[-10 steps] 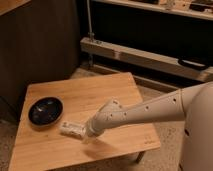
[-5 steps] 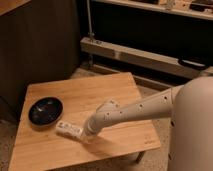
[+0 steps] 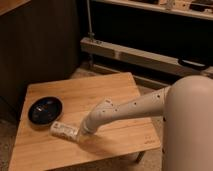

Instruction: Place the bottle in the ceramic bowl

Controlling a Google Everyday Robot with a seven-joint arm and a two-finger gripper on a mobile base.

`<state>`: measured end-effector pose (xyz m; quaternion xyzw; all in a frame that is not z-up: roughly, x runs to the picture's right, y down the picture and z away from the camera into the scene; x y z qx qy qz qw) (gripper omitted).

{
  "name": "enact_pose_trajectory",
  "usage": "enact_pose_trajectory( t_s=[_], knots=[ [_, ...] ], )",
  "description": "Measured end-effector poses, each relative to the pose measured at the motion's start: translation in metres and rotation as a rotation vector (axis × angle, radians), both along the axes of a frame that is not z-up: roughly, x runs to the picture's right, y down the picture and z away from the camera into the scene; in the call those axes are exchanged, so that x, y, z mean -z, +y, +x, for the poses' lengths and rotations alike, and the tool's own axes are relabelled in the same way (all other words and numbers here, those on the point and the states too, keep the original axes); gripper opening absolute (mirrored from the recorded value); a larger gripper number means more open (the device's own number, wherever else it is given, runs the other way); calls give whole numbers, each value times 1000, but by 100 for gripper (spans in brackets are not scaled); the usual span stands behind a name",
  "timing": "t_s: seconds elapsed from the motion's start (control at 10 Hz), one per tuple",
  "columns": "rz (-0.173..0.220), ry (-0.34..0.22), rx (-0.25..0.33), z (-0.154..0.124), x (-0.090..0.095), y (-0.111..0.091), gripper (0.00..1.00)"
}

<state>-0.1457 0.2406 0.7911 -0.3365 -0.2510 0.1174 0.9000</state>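
The whitish bottle (image 3: 63, 129) lies on its side on the wooden table (image 3: 110, 95), just right of and below the dark ceramic bowl (image 3: 45, 109), which sits empty near the table's left edge. My gripper (image 3: 80, 133) is at the end of the white arm (image 3: 130, 109), down at the bottle's right end and touching or very close to it. The arm's wrist hides the gripper's tips.
The table's front edge (image 3: 85, 157) runs well below the bottle. A dark wall panel (image 3: 35, 45) stands behind the table on the left. A metal shelf frame (image 3: 145, 55) with a low rail stands behind on the right.
The arm has swung left and lowered, bringing the gripper onto the bottle's right end. The bottle has shifted slightly left toward the bowl. The bowl has not moved.
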Motion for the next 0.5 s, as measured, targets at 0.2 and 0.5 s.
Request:
enact_pose_trajectory(
  t_s=[0.2,0.5],
  knots=[
    [-3,-58,-52,6,12,-17,4],
    [7,-169,-94,14,53,-63,4]
  ],
)
